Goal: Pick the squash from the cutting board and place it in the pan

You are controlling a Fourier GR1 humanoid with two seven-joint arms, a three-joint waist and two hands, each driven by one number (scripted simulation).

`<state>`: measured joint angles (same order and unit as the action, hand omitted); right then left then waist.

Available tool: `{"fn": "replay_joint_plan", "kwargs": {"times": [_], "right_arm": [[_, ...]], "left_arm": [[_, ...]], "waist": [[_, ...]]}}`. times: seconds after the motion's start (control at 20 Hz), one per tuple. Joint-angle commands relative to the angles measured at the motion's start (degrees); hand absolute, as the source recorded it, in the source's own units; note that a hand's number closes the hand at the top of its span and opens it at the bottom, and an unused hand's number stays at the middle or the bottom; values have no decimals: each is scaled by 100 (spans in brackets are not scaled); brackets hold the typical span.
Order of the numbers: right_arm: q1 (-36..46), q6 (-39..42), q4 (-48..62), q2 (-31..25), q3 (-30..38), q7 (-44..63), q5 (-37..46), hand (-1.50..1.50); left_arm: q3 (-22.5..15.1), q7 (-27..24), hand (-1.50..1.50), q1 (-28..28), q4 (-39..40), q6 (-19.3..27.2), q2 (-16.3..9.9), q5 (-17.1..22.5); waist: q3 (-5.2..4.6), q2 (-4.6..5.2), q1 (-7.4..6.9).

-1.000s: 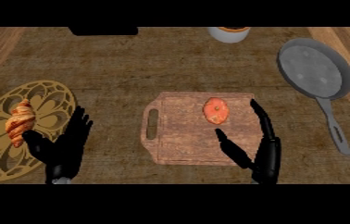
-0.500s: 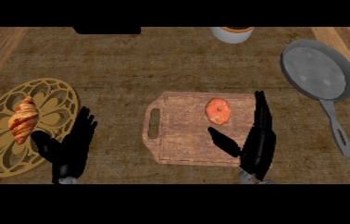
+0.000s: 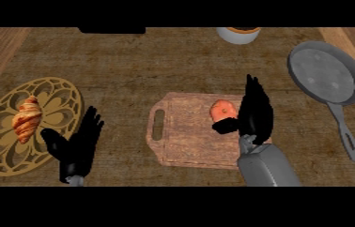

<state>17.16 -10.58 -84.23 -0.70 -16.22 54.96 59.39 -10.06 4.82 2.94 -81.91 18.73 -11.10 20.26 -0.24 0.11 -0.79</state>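
An orange squash (image 3: 223,109) lies on the right part of a brown cutting board (image 3: 187,134) in the middle of the counter. My right hand (image 3: 254,114) stands edge-on just right of the squash, fingers straight and pointing away, thumb reaching under the squash's near side. It is open and partly hides the squash's right edge. A grey pan (image 3: 324,77) sits at the far right, its handle running toward the lower edge. My left hand (image 3: 78,145) rests open at the lower left, fingers up.
A gold openwork trivet (image 3: 43,123) at the left edge carries a croissant (image 3: 27,118). A white bowl (image 3: 238,34) stands at the back, left of the pan. A dark object (image 3: 111,29) sits at the back left.
My right hand has moved forward and left along the board until it is right beside the squash, and more of its forearm shows. The left hand has hardly shifted.
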Motion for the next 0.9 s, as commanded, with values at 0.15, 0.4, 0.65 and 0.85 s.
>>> {"fn": "replay_joint_plan", "kwargs": {"times": [0.15, 0.4, 0.65, 0.85], "right_arm": [[1609, 1581, 636, 68, 560, 878, -407, -150], [1522, 2653, 828, -106, 842, 940, -937, -150], [1519, 2798, 1267, 68, 653, 1084, -1425, -150], [1044, 2740, 915, -14, 772, 751, -1440, -150]], "left_arm": [[66, -1, 0, -24, 64, -65, 74, -45], [106, -45, 0, -9, 185, -37, 124, -63], [141, -29, 0, -23, 41, -3, 148, -122], [197, 165, 0, -85, 0, -79, 191, -155]], "waist": [[22, -4, 26], [20, -14, 84], [22, -10, 42], [24, -17, 80]]}}
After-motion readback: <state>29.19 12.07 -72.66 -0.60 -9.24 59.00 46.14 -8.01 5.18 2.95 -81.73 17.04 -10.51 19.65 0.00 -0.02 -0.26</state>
